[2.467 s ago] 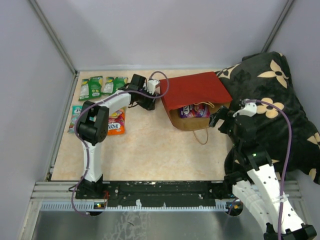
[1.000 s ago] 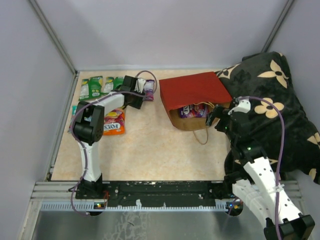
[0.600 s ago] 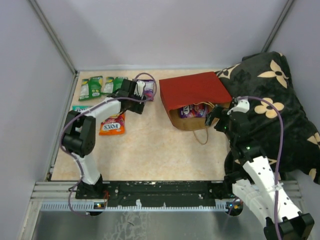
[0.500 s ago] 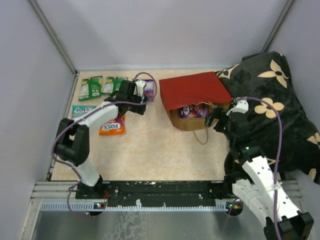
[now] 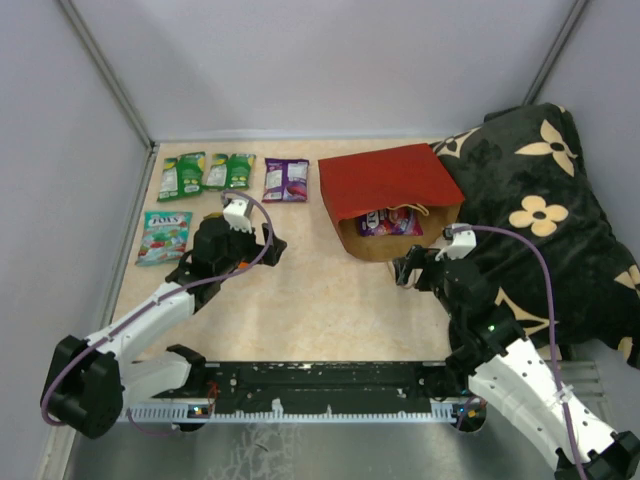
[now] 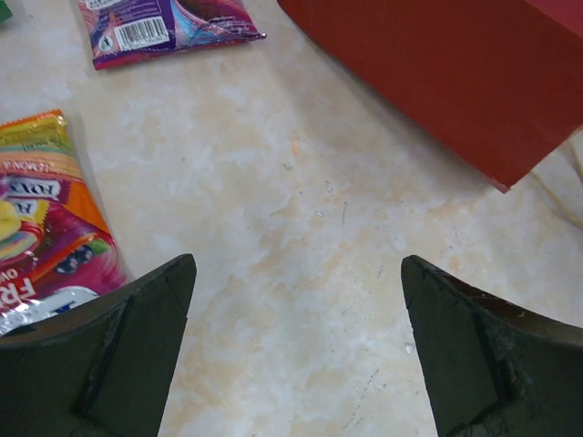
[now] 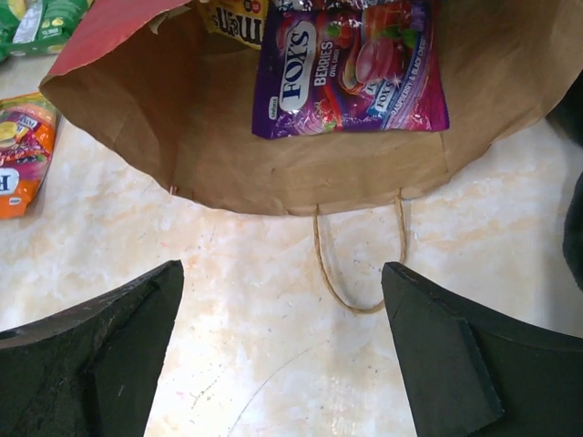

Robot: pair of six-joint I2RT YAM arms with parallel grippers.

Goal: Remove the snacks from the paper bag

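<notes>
Beyond my right gripper (image 7: 281,273), spread wide and empty: purple packet (image 7: 351,64) lying inside the paper bag (image 7: 273,177) | left gripper (image 6: 296,264): spread wide, empty; orange packet (image 6: 46,237) beside one finger, outside the gap.

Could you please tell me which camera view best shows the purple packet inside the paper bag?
Right wrist: the purple packet lies large, label legible, inside the paper bag. Top external shows it tiny in the mouth; left wrist shows only the bag's red outside.
</notes>
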